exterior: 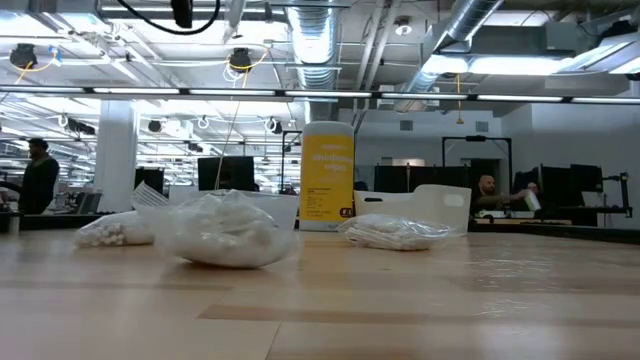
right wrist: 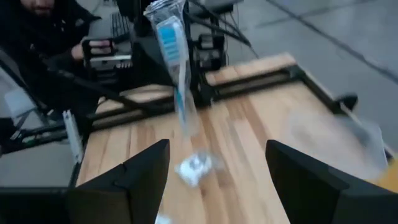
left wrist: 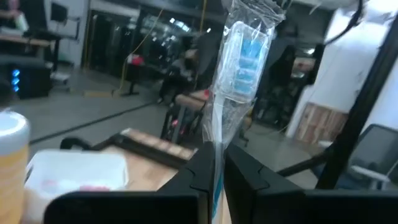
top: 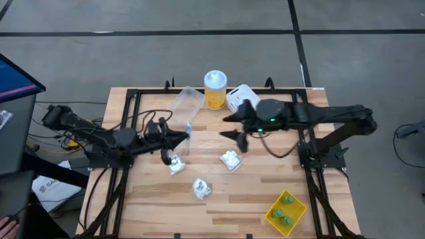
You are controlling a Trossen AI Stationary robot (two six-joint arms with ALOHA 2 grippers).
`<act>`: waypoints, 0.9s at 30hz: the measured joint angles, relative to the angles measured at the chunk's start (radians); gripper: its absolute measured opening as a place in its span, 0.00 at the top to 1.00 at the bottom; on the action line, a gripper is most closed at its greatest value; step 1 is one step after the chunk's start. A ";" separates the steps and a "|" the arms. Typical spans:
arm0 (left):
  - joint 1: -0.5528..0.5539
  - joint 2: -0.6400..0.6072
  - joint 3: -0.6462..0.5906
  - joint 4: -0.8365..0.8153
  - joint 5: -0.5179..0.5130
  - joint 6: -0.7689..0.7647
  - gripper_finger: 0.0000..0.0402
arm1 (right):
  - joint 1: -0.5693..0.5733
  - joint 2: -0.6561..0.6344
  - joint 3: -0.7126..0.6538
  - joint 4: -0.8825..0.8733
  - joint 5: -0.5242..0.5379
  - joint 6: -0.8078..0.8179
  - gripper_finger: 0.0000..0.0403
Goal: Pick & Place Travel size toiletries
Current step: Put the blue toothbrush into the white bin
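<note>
High view: the left gripper (top: 180,138) sits at about nine o'clock of the table's centre, clamped on a wrapped toothbrush (top: 188,129) that stands up from its tips. The right gripper (top: 234,126), spread wide and empty, faces it from about two o'clock. Three clear packets (top: 230,159) lie between and below them. Three green bottles (top: 285,207) sit in the yellow tray (top: 297,214) at five o'clock. The yellow jar (top: 215,89), a clear container (top: 188,101) and a white box (top: 239,97) stand near twelve o'clock. If this is a handover, as I judge, the two arms are close and could clash.

Low view: neither gripper shows. A packet (exterior: 222,230) fills the middle, with others at nine and three o'clock. A descending arm could sweep one aside.

Left wrist view: the fingers (left wrist: 242,168) pinch only the toothbrush's (left wrist: 244,53) lower end, through loose wrap. The long free part leans, so the wrap may slip or twist.

Right wrist view: the open fingers (right wrist: 134,174) frame the toothbrush (right wrist: 174,68), which rises toward twelve o'clock, thin and tilted. Closing off-centre could knock it loose or grab only film.
</note>
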 joint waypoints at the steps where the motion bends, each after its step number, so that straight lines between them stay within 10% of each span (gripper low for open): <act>1: 0.010 0.001 0.000 0.016 0.017 0.004 0.97 | -0.006 0.020 0.000 0.040 -0.002 -0.012 0.36; 15: 0.042 0.147 0.000 0.170 0.117 -0.001 0.97 | -0.084 0.171 0.001 0.359 -0.277 -0.035 0.36; 27: 0.106 0.198 0.021 0.242 0.222 -0.004 0.97 | -0.100 0.171 0.002 0.364 -0.293 -0.034 0.36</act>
